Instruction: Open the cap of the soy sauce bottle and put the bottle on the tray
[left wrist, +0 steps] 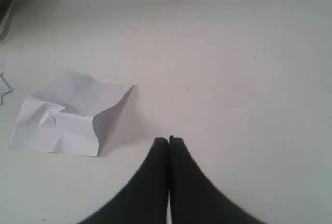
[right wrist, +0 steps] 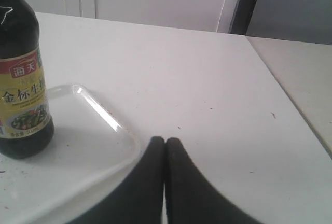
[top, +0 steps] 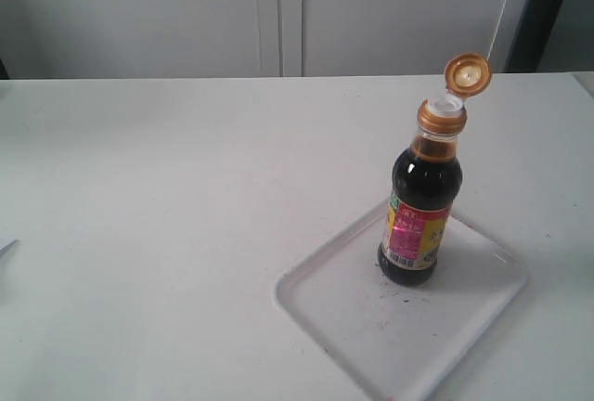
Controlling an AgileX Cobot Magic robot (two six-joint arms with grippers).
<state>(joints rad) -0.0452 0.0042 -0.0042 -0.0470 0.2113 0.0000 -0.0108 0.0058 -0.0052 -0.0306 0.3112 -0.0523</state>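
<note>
The soy sauce bottle [top: 419, 206] stands upright on the white tray [top: 343, 299], dark liquid behind its pink, yellow and green label. Its copper-gold cap [top: 442, 118] is flipped open, the round lid [top: 467, 73] hinged back over a white spout. In the right wrist view the bottle [right wrist: 21, 79] stands on the tray [right wrist: 98, 125], apart from my right gripper [right wrist: 165, 140], which is shut and empty by the tray's corner. My left gripper [left wrist: 168, 140] is shut and empty over bare table. Neither gripper shows in the exterior view.
A crumpled white sheet of paper [left wrist: 67, 112] lies on the table near the left gripper. The white table [top: 167, 197] ends at a wall of pale cabinet doors [top: 278, 11]. A second table surface [right wrist: 301, 73] adjoins on the right.
</note>
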